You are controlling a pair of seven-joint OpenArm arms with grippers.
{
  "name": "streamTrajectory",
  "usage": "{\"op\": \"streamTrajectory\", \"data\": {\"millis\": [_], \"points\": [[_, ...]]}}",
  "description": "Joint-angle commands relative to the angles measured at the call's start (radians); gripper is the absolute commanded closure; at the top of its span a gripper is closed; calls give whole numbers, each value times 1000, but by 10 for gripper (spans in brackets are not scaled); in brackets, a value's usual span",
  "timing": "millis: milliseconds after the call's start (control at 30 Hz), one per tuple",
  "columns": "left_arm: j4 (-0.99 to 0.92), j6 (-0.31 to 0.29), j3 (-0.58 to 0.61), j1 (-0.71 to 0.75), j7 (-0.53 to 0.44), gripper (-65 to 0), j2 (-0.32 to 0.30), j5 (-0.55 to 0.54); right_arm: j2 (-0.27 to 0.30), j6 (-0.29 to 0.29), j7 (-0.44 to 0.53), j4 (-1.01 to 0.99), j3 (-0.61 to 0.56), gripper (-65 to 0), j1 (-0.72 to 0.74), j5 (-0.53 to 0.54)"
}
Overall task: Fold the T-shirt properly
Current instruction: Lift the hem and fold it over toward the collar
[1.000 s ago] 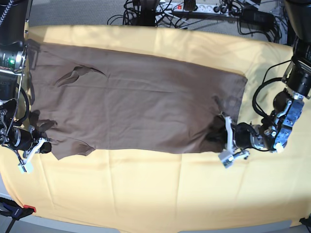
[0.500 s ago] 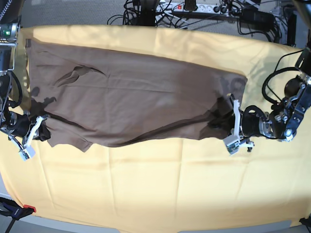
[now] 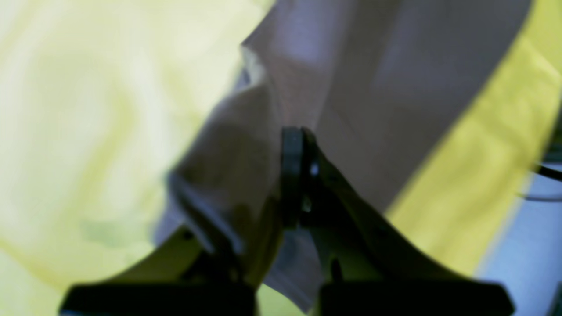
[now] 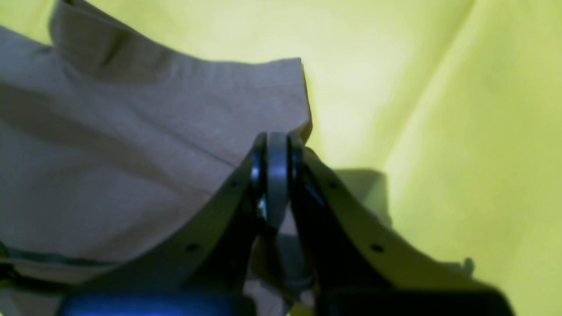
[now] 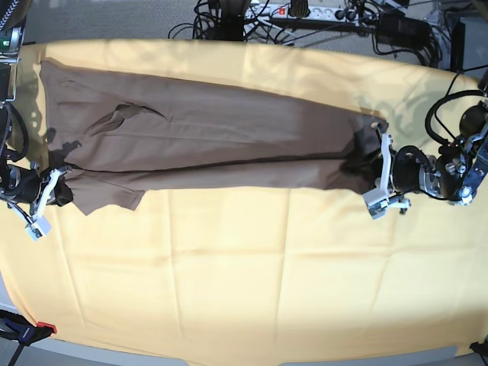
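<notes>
The taupe-brown T-shirt (image 5: 206, 137) lies lengthwise across the yellow cloth (image 5: 252, 267), with its near edge raised and doubled back over the rest. My left gripper (image 5: 373, 171) is at the shirt's right end, shut on the fabric. The left wrist view shows its jaws (image 3: 293, 145) pinching the T-shirt (image 3: 373, 87), blurred. My right gripper (image 5: 61, 191) is at the shirt's left end. In the right wrist view it (image 4: 276, 149) is shut on a corner of the T-shirt (image 4: 131, 131).
The yellow cloth covers most of the table. Black cables and a power strip (image 5: 305, 14) lie beyond the far edge. A red-tipped clamp (image 5: 38, 329) sits at the near left corner.
Both grippers have carried the shirt's near edge up and toward the far side. The visible shirt has become a narrower band.
</notes>
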Motion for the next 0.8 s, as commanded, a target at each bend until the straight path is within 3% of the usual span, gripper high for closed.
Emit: {"op": "streamTrajectory", "data": {"millis": [0, 167, 400, 433, 467, 533, 567, 667, 767], "points": [[10, -4, -13, -23, 25, 0, -22, -55, 35, -1, 14, 16, 10, 0, 24, 24], [10, -4, -13, -25, 212, 0, -21, -188, 51, -1, -48, 16, 10, 0, 24, 48], [9, -4, -13, -25, 227, 0, -21, -199, 55, -1, -55, 16, 10, 0, -9, 48], [9, -4, -13, -25, 225, 0, -21, -199, 55, -1, -55, 16, 10, -31, -14, 48], [9, -4, -13, -24, 225, 0, -21, -199, 55, -1, -55, 16, 10, -111, -14, 48], [9, -4, -13, -25, 225, -92, -21, -199, 55, -1, -55, 16, 10, -278, -13, 53], [9, -4, -13, -24, 226, -154, -21, -199, 55, -1, -55, 16, 10, -326, -11, 73], [9, -4, -13, -19, 227, -290, -21, -199, 55, -1, -55, 16, 10, -336, -11, 146], [9, -4, -13, -3, 232, -301, -21, -199, 48, -1, -55, 16, 10, -335, -11, 216]]}}
